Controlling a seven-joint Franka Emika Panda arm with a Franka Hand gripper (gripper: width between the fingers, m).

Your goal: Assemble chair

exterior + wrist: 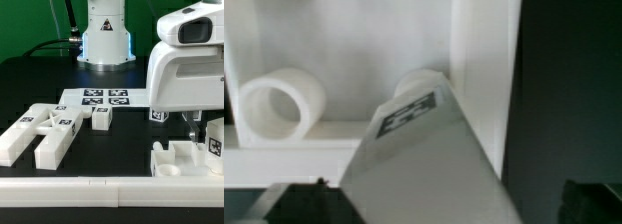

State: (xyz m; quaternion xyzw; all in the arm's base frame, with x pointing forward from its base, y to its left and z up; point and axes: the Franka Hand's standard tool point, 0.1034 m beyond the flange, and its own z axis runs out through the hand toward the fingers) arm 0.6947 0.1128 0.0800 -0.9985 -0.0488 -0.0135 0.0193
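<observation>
At the exterior view's near right, the gripper is held wide open over a white chair piece, with nothing gripped. In the wrist view a tagged block is seen between the jaws, apparently untouched. Loose chair parts lie at the left. If the jaws were closed off-centre, the block could be tilted or pushed aside.

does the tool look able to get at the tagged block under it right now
Probably yes. The tool is open and hangs just over the tagged block. In the wrist view the block sits in the tool's open gap with nothing lying across it.
</observation>
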